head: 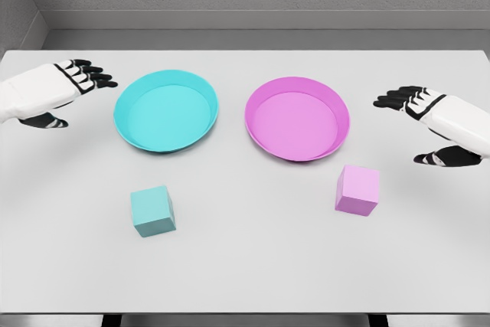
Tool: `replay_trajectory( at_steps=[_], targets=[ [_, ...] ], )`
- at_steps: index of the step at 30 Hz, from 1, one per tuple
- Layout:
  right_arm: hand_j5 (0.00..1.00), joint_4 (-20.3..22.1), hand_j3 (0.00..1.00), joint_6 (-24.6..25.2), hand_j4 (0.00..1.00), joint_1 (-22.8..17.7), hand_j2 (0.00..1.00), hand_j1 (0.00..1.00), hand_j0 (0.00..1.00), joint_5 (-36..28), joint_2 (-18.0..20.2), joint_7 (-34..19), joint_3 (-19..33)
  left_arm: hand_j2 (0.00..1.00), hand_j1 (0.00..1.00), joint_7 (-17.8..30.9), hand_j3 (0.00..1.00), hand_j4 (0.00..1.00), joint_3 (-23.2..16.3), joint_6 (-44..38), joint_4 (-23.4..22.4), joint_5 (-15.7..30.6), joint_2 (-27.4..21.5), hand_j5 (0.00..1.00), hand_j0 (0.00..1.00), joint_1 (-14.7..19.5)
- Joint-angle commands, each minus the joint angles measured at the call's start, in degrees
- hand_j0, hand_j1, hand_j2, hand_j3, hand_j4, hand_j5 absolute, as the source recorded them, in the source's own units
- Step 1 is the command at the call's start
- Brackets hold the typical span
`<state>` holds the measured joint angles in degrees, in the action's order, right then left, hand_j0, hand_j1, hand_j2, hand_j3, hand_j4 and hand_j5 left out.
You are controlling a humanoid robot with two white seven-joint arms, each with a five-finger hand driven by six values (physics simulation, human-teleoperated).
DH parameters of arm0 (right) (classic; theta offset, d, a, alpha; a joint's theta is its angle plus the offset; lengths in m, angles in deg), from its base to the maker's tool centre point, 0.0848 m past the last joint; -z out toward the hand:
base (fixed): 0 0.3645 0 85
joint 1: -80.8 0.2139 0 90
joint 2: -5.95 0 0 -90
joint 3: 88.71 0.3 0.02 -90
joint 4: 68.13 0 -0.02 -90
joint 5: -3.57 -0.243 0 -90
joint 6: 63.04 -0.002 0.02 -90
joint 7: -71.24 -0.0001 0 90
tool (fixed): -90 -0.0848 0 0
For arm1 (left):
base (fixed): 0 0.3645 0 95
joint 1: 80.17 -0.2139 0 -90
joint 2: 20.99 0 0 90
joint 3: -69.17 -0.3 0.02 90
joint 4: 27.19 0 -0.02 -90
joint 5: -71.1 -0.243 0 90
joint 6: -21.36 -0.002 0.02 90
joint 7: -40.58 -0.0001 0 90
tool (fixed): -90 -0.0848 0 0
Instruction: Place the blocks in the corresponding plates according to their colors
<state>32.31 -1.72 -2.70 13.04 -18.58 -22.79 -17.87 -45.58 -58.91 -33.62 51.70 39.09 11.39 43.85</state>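
Cyan and pink are the two colours to be matched, and neither match has been made yet. On the white surface [245, 281] a cyan plate [166, 110] is set left of centre and a pink plate [297, 118] right of centre, the two near each other but apart; both are seen to hold nothing. A cyan block [152, 210] is placed nearer the robot, in front of the cyan plate and clear of its rim. A pink block [357, 189] is found in front of the pink plate's right side, just beside the rim yet not touching it.

The left hand [57, 93] is held above the far left of the surface, fingers extended and relaxed, with nothing grasped. The right hand [432, 124] is held at the far right in the same way, fingers spread and empty. Both are kept well apart from the blocks.

The task is judged to be at its very start, with the first reach not yet made. Each block lies on the side of its own plate, so no crossing should be needed. For the next move, a hand would have to be brought in and lowered over its nearer block, the fingers closed on opposite faces, and the block lifted high enough for the plate's raised rim to be cleared.
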Motion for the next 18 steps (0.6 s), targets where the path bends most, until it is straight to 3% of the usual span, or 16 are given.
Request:
replay_trajectory(
  at_steps=[1,7,9,12,14,18],
  targets=[
    [1.0,0.02,1.0,0.03,1.0,0.0,1.0,1.0,1.0,-0.07,0.09,-0.98,0.09,1.0,1.0,0.11,1.0,1.0,-0.07,-0.02,1.01,0.28,-0.22,1.0,1.0,0.0],
    [1.0,-0.51,1.0,0.12,1.0,1.4,1.0,1.0,1.0,-0.51,0.0,-1.33,-1.22,1.0,1.0,0.29,1.0,1.0,-1.04,-0.02,7.77,-0.34,-2.24,1.0,1.0,-1.59],
    [1.0,-0.16,1.0,0.03,1.0,4.21,1.0,1.0,1.0,0.2,-1.22,-1.86,-4.47,1.0,1.0,0.29,1.0,1.0,-0.95,-0.02,10.06,-3.32,-3.64,1.0,1.0,-1.76],
    [1.0,-0.16,1.0,0.12,1.0,18.45,1.0,1.0,1.0,4.33,-4.48,-12.92,-17.83,1.0,1.0,2.04,1.0,1.0,-0.6,-0.02,18.23,-7.98,-5.84,1.0,1.0,-1.59],
    [1.0,-0.24,1.0,0.12,1.0,20.12,1.0,1.0,1.0,5.56,-5.45,-18.46,-18.54,1.0,1.0,9.15,1.0,1.0,-0.6,-0.02,19.46,-7.98,-5.4,1.0,1.0,-1.5],
    [1.0,-0.24,1.0,-0.06,1.0,22.23,1.0,1.0,1.0,9.25,-5.53,-25.32,-18.54,1.0,1.0,11.27,1.0,1.0,-1.91,-0.02,22.1,-8.77,-5.05,1.0,1.0,-1.76]
  ],
)
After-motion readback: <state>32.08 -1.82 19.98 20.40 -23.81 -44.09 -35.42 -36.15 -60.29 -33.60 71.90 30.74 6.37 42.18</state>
